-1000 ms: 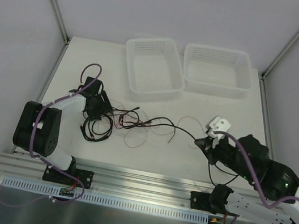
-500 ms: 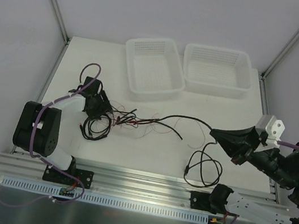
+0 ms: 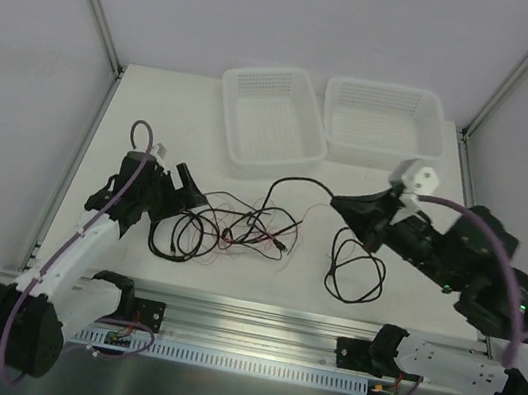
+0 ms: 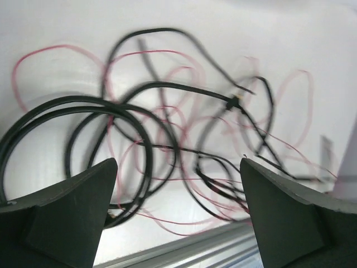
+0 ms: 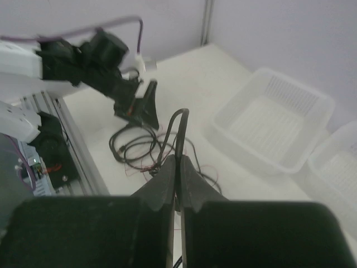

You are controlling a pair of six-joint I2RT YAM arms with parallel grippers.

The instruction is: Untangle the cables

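Jaws of the left gripper (image 4: pixel 175 178) stand wide apart and empty above the cables (image 3: pixel 239 226), which lie tangled toward the worktop's (image 3: pixel 158 104) near-left. The right gripper (image 5: pixel 177 162) pinches one black cable (image 5: pixel 179 120). These wires look light, limp and snag-prone, so gripping near a plug end seems best.

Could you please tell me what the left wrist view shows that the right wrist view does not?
Only the left wrist view: the gap between the left fingers, wide and empty, and, close up though blurred, how the red loops cross the black ones. Only the right wrist view: the right fingers shut on a black cable that arches up from them, and the white baskets. Both: the left fingers, and the tangle of cables lying on the white table.
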